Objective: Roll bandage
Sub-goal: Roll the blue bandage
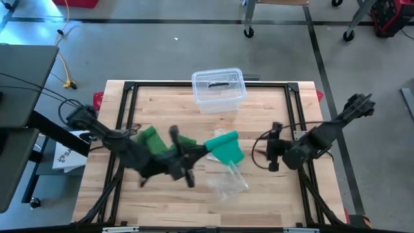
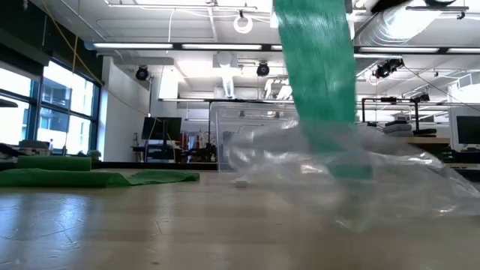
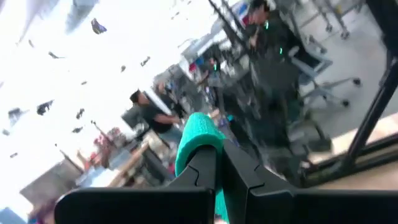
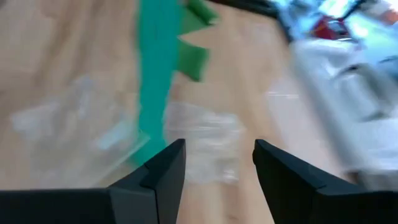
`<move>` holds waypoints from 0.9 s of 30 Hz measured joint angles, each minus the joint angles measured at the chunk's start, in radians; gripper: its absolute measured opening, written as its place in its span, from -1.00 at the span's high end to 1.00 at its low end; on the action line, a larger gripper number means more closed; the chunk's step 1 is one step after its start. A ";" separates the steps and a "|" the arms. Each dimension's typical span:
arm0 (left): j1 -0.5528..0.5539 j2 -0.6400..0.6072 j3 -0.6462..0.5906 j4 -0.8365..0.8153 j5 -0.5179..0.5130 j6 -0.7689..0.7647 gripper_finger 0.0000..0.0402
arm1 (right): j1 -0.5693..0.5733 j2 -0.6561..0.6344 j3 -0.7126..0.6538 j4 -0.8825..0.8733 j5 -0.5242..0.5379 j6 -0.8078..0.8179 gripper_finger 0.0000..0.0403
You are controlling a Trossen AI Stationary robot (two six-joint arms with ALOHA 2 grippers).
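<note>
— Where the teal-green elastic bandage (image 1: pixel 226 147) lies, is it flat on the wood?

— Not wholly. Near the middle of the light wooden table (image 1: pixel 259 194) part of it is lifted: the left gripper (image 3: pixel 219 163) is clamped tight on one end, and the strip rises between its dark fingers (image 3: pixel 200 167) in the left wrist view. In the low view the band hangs down from above onto a crumpled clear plastic wrapper (image 2: pixel 352 169).

— And that wrapper touches it?

— Yes, the wrapper lies just beside and partly under the bandage, toward the table's front edge.

— Anything else green?

— A darker green cloth strip (image 1: pixel 155 139) lies spread to the left, under the left arm.

— What about the other arm?

— The right gripper (image 4: pixel 217 163) hovers over the table's right part, its jaws standing part open with nothing between them, apart from the bandage and wrapper.

— Behind all that?

— A clear plastic lidded box (image 1: pixel 218 89) sits at the far edge, well apart from the bandage.
</note>
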 joint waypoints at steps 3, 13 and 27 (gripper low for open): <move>-0.015 -0.059 -0.012 -0.008 0.000 0.006 1.00 | -0.010 -0.001 -0.136 0.247 -0.133 -0.083 0.11; 0.048 -0.140 -0.154 -0.005 0.038 -0.124 1.00 | -0.057 0.328 -0.171 0.492 -0.262 -0.254 0.11; -0.072 -0.212 -0.454 0.014 -0.546 -0.403 1.00 | -0.137 0.786 0.294 0.503 -0.489 -0.426 0.11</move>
